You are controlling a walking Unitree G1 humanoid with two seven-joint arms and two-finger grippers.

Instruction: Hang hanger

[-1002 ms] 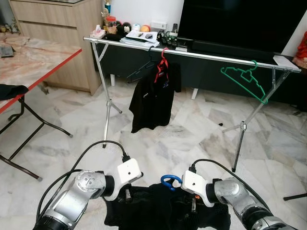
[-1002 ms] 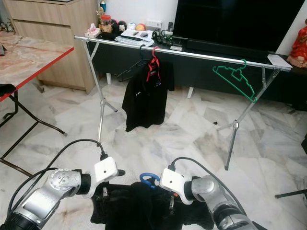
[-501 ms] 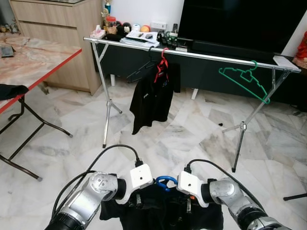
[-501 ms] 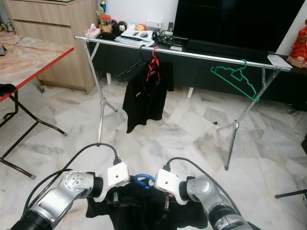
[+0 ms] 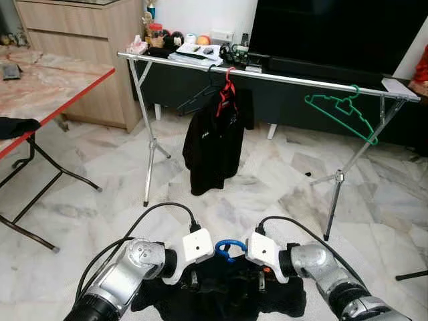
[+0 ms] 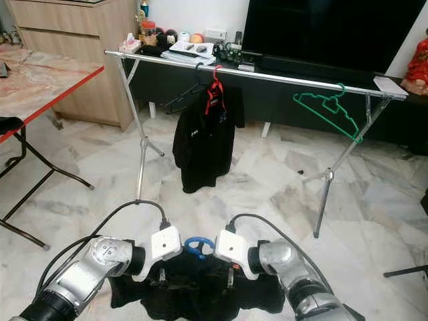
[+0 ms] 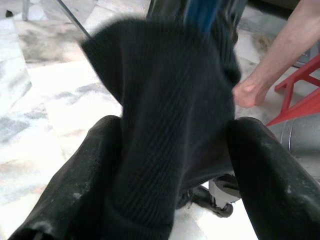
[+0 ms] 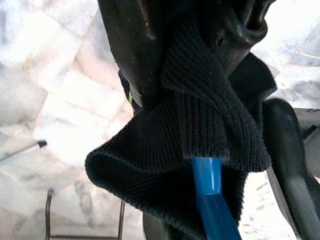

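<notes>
A black knit garment (image 5: 221, 294) on a blue hanger (image 5: 231, 249) hangs low in front of me, just above the floor. My left gripper (image 5: 192, 278) is open around its left shoulder, and the fabric bunches between the fingers (image 7: 90, 175). My right gripper (image 5: 261, 281) is shut on the right shoulder, where the blue hanger arm (image 8: 210, 200) pokes out of the cloth. The blue hook stands up between the two wrists. Ahead stands a silver clothes rail (image 5: 281, 77) with a black shirt (image 5: 215, 144) on a red hanger (image 5: 227, 87), an empty black hanger (image 5: 197, 100) and an empty green hanger (image 5: 341, 110).
A red-edged marble table (image 5: 47, 83) stands at the left, a wooden cabinet (image 5: 80, 40) behind it. A dark TV (image 5: 334, 30) and a cluttered low shelf lie behind the rail. The rail's splayed legs (image 5: 148, 150) reach onto the marble floor. A person's bare foot appears in the left wrist view.
Both grippers have drawn closer together and the garment has bunched up between them. The blue hook has risen slightly. The black shirt on the rail has swung a little.
</notes>
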